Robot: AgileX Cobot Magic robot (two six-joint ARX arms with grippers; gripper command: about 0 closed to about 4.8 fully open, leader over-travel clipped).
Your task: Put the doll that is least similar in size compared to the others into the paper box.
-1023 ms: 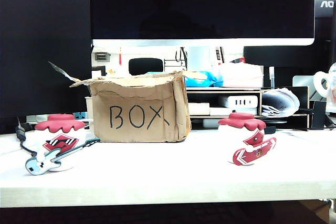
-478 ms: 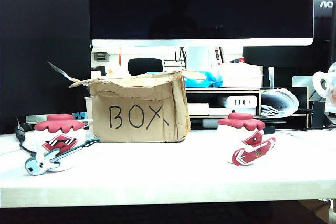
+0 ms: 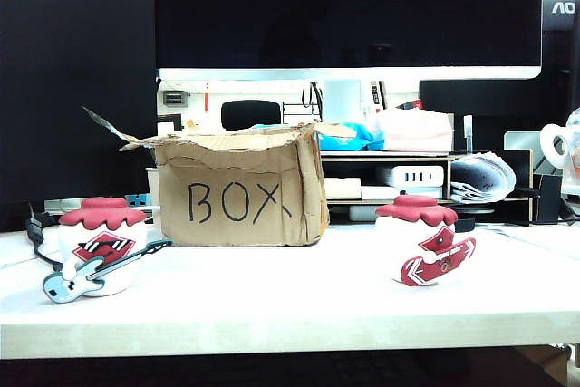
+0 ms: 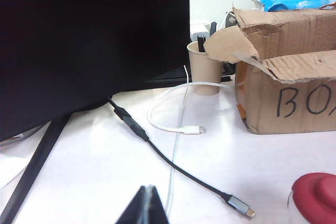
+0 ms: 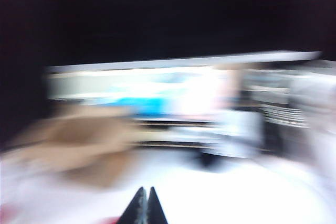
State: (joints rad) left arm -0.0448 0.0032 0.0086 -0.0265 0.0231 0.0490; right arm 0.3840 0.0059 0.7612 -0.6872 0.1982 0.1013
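The paper box (image 3: 240,188) stands at the back left of the white table, its ragged flaps up and "BOX" on its front. No doll of the small kind shows in any view. In the left wrist view my left gripper (image 4: 148,191) is shut and empty, low over the table, short of the box (image 4: 294,93). My right gripper (image 5: 144,191) is also shut and empty. Its view is smeared with motion blur, and the box (image 5: 79,140) is only a brown patch. Neither gripper appears in the exterior view.
A red-capped doll with a blue guitar (image 3: 95,256) stands left of the box, and one with a red skateboard (image 3: 424,242) stands to its right. A paper cup (image 4: 206,69) and cables (image 4: 173,129) lie beside the box. A monitor (image 3: 349,11) and shelf (image 3: 426,178) stand behind it.
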